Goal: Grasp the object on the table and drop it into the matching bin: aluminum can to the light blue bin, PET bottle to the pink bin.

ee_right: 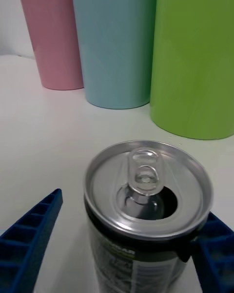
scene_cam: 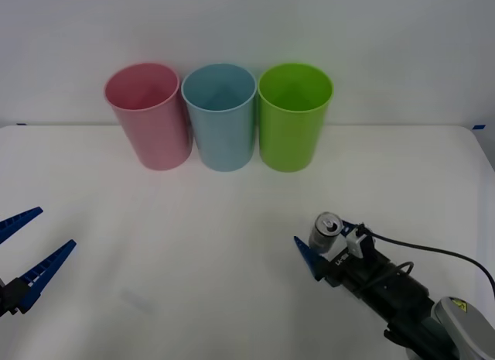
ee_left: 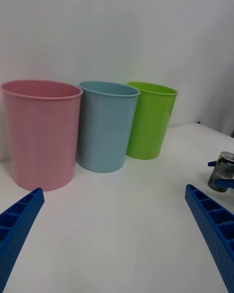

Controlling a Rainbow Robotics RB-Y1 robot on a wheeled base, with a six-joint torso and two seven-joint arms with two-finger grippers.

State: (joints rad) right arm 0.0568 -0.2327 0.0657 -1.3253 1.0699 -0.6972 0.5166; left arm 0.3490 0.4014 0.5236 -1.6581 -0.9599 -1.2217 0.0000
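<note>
1. Front view: a wide white desk [scene_cam: 232,259] carries three tall plastic cup-shaped bins in a row at its far edge: the pink bin [scene_cam: 148,114], the light blue bin [scene_cam: 220,114] and a lime green bin [scene_cam: 293,114]. The small silver-grey aluminum can [scene_cam: 326,231] stands upright at near right, between the blue ribbed fingers of the right pincer [scene_cam: 328,247]. The left pincer [scene_cam: 28,250] hangs at near left, spread wide and holding nothing.
2. Right wrist view: one finger [ee_right: 217,251] touches the can's side; the other [ee_right: 29,237] stands apart from it.
3. Left wrist view: the can stands well apart from the left fingers [ee_left: 214,232].
</note>
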